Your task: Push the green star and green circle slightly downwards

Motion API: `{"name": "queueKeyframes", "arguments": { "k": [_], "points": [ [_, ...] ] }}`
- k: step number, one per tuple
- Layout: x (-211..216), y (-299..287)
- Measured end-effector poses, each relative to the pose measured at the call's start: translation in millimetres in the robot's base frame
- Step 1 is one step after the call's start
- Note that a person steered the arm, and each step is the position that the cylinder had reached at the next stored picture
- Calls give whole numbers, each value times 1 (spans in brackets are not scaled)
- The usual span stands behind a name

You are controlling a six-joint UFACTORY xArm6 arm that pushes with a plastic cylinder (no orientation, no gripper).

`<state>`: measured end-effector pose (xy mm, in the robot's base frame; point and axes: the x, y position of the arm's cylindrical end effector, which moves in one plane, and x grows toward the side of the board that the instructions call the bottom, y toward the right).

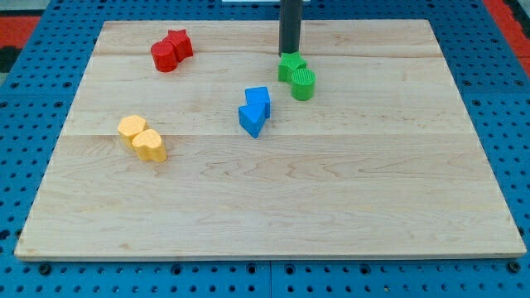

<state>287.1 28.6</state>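
My tip (289,53) touches the green star's (290,65) top side near the surface's (348,207) top edge; green circle (304,84) adjoins the star. There is no gripper to open or close.

My arm ends in a straight, round rod. It is dark grey, almost black, and smooth, with a soft shine down one side (like a fat crayon). My tip (289,54) is the flat bottom end, the same dark colour.

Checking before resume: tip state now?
My tip: no gripper, holds nothing; sits just above the green star, at its top edge, green circle below.
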Motion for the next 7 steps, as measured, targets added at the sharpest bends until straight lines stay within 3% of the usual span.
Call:
{"name": "queueKeyframes", "arguments": {
  "k": [3, 7],
  "points": [
    [45, -22],
    [39, -1]
  ]
}}
